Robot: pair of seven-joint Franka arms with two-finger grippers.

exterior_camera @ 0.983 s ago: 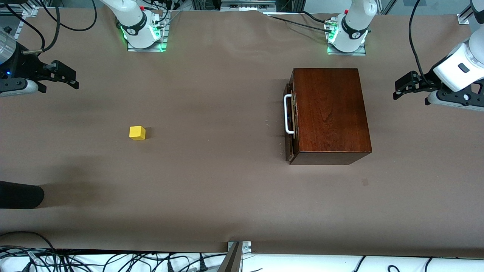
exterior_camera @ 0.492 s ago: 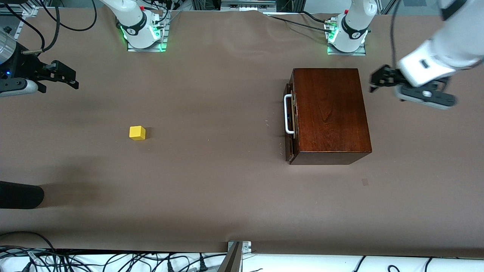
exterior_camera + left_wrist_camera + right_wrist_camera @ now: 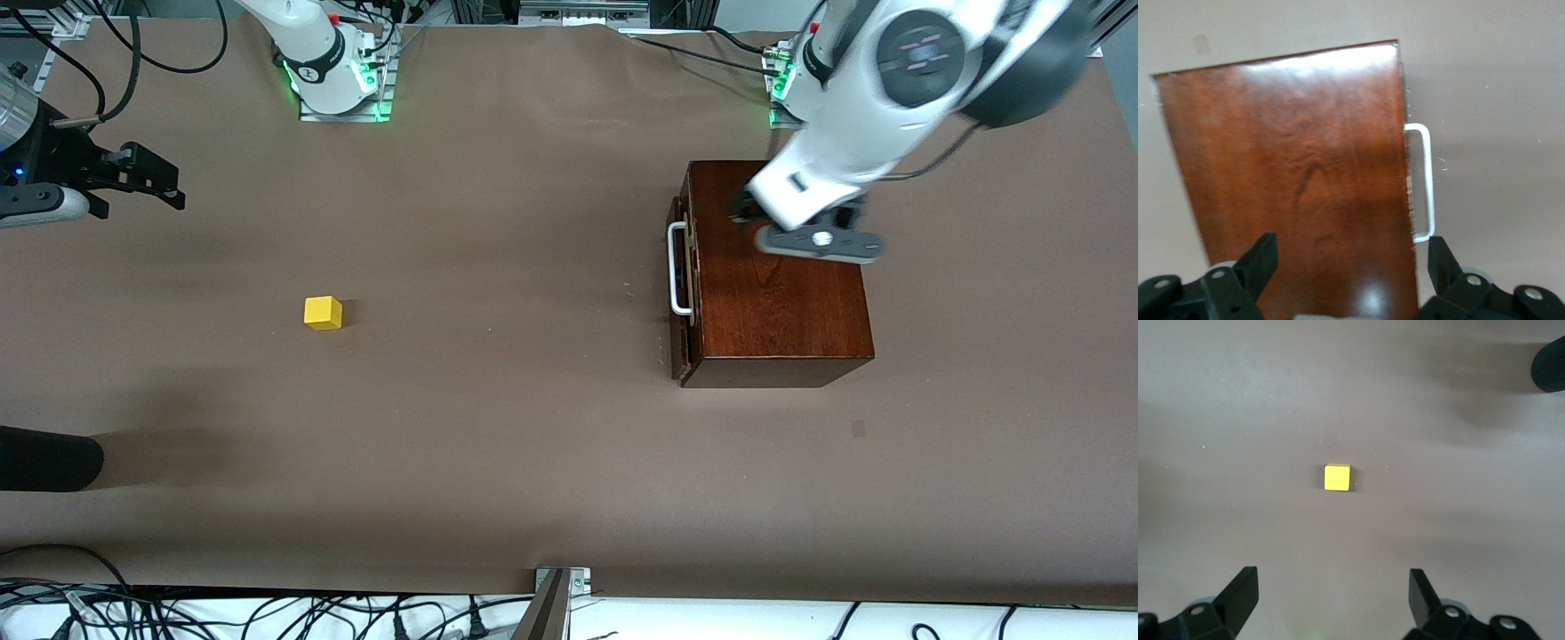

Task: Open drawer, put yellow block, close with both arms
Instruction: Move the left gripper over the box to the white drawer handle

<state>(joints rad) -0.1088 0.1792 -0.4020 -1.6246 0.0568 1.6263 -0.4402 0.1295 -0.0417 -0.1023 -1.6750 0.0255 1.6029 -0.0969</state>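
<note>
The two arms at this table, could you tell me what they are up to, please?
The left tool, open, hovers over the reddish-brown wooden box, whose drawer is shut, white handle untouched. The right tool waits open above the table at its own end; the yellow block lies alone on the brown table.

A robotics lab: two arm bases [image 3: 336, 67] bolted to a paper-covered desk [image 3: 533, 462], loose cables [image 3: 267, 613] (a tangle) along its edge.

White arms [image 3: 853, 133], black grippers (green-lit bases)
</note>
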